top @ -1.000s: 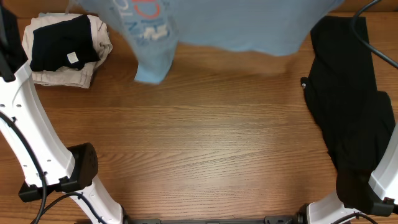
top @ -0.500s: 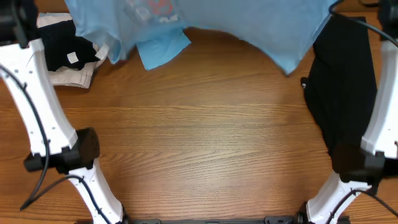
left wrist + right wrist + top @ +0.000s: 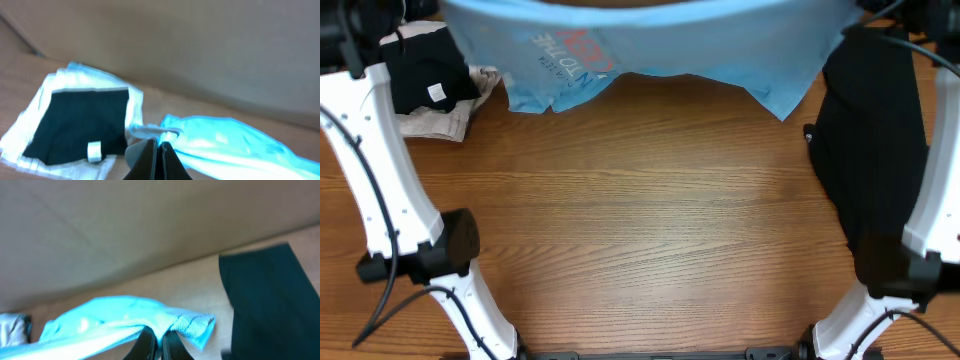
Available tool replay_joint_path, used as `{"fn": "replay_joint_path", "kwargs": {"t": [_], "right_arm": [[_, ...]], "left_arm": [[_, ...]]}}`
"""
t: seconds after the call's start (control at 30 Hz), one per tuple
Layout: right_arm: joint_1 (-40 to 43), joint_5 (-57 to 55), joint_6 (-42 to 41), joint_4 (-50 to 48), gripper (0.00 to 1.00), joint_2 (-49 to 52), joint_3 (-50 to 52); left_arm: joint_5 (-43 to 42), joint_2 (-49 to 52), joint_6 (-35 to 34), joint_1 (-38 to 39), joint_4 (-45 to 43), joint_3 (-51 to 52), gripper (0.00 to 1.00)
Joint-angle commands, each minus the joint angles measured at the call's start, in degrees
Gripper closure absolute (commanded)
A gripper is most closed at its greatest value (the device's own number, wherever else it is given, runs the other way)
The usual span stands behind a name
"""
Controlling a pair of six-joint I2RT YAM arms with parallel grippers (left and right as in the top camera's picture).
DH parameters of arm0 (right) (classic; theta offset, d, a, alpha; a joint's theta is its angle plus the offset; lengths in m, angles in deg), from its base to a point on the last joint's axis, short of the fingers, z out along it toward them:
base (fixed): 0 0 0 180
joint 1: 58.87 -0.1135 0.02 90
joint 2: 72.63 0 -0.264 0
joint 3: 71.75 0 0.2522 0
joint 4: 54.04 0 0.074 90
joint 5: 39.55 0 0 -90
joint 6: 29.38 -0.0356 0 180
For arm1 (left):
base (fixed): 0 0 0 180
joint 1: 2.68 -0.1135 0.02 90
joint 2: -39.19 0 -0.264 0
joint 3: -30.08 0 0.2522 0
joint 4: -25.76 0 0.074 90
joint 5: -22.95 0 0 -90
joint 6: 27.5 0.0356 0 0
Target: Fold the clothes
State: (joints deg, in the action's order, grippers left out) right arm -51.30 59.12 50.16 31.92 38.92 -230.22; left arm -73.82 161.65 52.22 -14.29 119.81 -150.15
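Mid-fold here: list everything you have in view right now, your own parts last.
T-shirt: 1, light blue with white and red lettering, stretched across the far side between both tools.
long garment: 1, black, lying along the right side.
folded piece: 1, black with a white tag, far left, on the pale pile.
pale pile: 1, beige-white folded cloth, far left.
table: 1, brown wood, under everything.
left arm: 1, white, left side.
right arm: 1, white, right side.
left tool: 1, black, shut on the T-shirt.
right tool: 1, black, shut on the T-shirt.
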Motion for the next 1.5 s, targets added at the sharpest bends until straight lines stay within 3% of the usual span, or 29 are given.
{"fn": "replay_joint_path", "kwargs": {"t": [0.0, 0.13, 0.33, 0.53, 0.77, 1.03, 1.3, 1.47], "right_arm": [[0.8, 2.2, 0.5, 4.6, 0.96, -9.0, -0.9], [0.8, 2.2, 0.7, 12.7, 0.96, -13.0, -0.9], [0.8, 1.8, 1.4, 23.6, 0.96, -15.8, -0.9], [0.7, 1.7, -1.0, 24.9, 0.96, -21.9, 5.0], [0.7, -0.1, -4.4, 24.8, 0.96, -36.1, 31.1], [0.8, -1.1, -11.0, 23.9, 0.96, -48.5, 61.8], [0.8, -0.1, -16.1, 16.7, 0.96, -53.1, 81.7], [0.8, 1.9, -16.8, 8.7, 0.96, -49.7, 85.7]], "left_arm": [[-0.9, -8.1, 0.9, 0.0, 6.3, -1.3, 0.96], [-0.4, -11.4, 1.0, 0.0, 15.8, -1.3, 0.96], [-2.3, -16.8, 2.6, 0.4, 16.5, 3.0, 0.96], [-0.8, -28.2, 2.5, 0.4, 16.5, 21.5, 0.96], [1.4, -38.2, 1.0, 0.4, 16.5, 44.0, 0.96], [1.4, -40.4, -0.1, 0.4, 16.5, 57.4, 0.96], [1.7, -40.4, -0.5, 0.4, 12.5, 69.8, 0.96], [1.6, -40.4, -1.6, 0.4, -0.6, 81.1, 0.96]]}}
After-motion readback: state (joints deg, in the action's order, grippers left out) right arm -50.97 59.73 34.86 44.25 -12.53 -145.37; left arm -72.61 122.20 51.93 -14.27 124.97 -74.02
